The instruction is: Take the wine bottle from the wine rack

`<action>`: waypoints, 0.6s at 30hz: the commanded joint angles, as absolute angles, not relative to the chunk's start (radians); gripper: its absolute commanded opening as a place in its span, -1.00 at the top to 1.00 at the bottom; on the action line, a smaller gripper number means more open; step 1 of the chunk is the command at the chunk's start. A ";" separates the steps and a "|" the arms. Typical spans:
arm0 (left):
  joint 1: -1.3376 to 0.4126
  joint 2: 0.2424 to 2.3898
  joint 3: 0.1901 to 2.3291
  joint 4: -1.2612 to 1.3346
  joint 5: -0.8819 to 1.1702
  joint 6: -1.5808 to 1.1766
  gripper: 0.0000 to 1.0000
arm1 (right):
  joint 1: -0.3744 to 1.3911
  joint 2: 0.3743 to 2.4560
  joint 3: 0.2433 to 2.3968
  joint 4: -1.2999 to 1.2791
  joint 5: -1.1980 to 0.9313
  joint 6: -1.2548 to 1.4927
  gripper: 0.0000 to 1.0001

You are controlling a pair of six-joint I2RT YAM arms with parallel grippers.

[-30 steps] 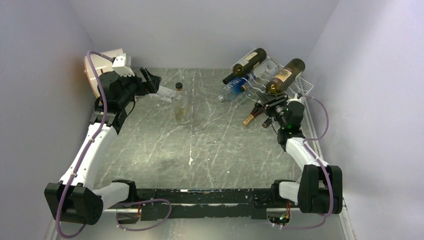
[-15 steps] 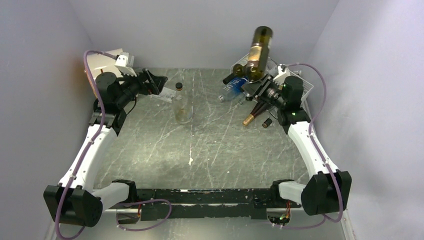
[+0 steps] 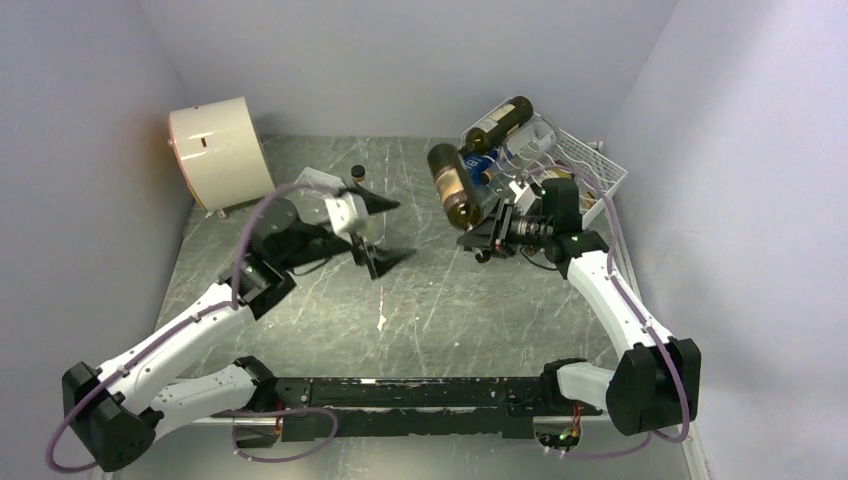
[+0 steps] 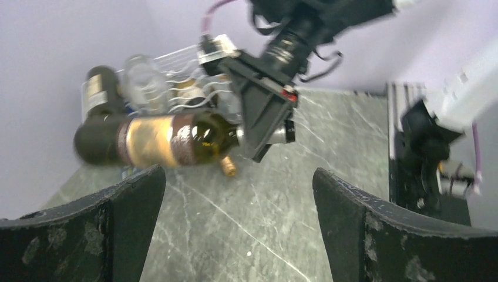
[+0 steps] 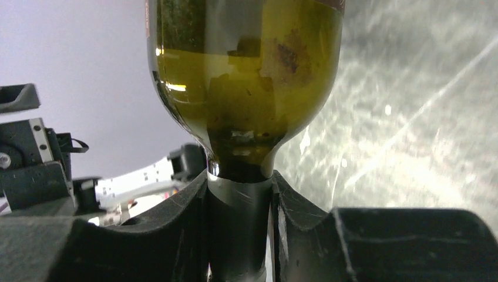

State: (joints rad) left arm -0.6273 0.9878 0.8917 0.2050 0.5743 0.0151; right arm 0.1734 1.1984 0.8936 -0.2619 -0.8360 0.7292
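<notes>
The wine bottle (image 3: 455, 187) is off the wine rack (image 3: 585, 165) and up in the air, just to the left of it. The right claw (image 3: 492, 226) is squeezed tight on the thin neck, so the bottle sticks straight out from that claw. Its fat end points away, to the left and toward the back wall. The left claw (image 3: 405, 230) has its fingers spread wide and holds nothing. It faces the bottle from near by but is not touching it. I think the next job is to pass the bottle to the left claw. The gray bench (image 3: 330, 310) below and in front looks flat and hard, with room in the middle. A dark bottle (image 3: 497, 123) on the rack sits close behind, so the fat end could bump it.
</notes>
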 commanded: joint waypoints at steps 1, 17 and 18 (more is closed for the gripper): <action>-0.831 0.979 0.827 0.200 0.450 0.341 -0.98 | 0.209 1.118 0.888 -0.415 -0.938 0.603 1.00; -1.150 1.236 0.838 0.153 -0.008 0.926 -0.98 | 0.266 0.994 0.877 -0.764 -0.943 0.376 1.00; -1.153 1.256 0.847 0.166 -0.007 0.930 -0.98 | 0.265 0.988 0.882 -0.785 -0.939 0.360 1.00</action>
